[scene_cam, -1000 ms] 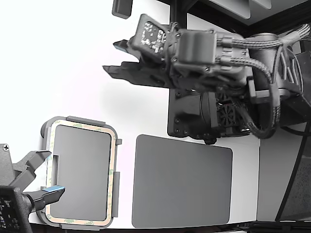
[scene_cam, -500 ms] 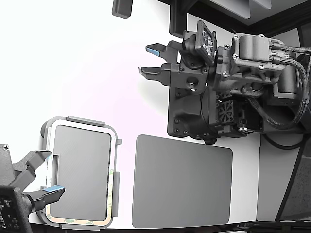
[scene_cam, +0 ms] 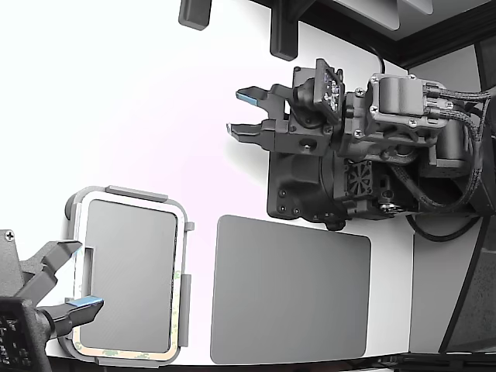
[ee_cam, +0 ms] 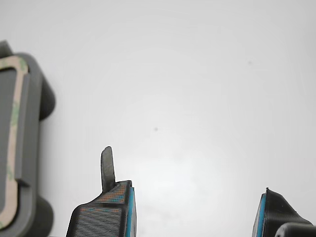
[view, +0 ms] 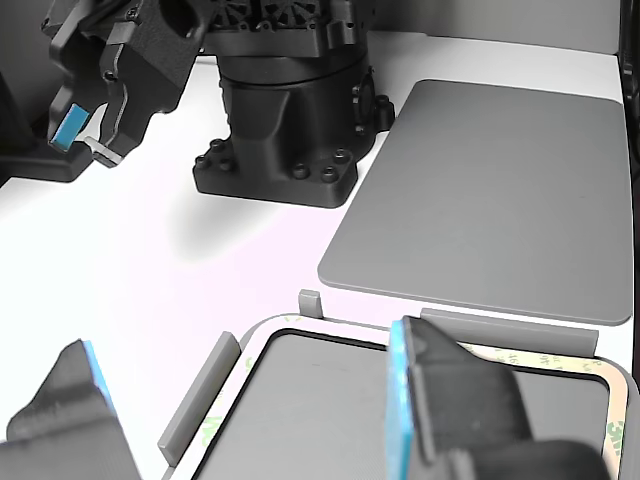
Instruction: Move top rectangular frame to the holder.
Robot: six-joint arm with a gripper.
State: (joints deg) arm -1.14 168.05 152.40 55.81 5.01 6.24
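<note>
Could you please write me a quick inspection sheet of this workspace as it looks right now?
Surface: white table, mostly bare.
Job's things: top rectangular frame lies seated in the holder, at the exterior view's lower left.
Clutter: dark grey slab beside the holder, apart from it.
Grippers: end effector open, empty, above bare table; a second end effector open over the holder.
Cables: braided bundle along the arm.
Surroundings: black arm base.

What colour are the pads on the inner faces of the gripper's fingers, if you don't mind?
Blue pads on dark grey fingers, clearest in the wrist view.
</note>
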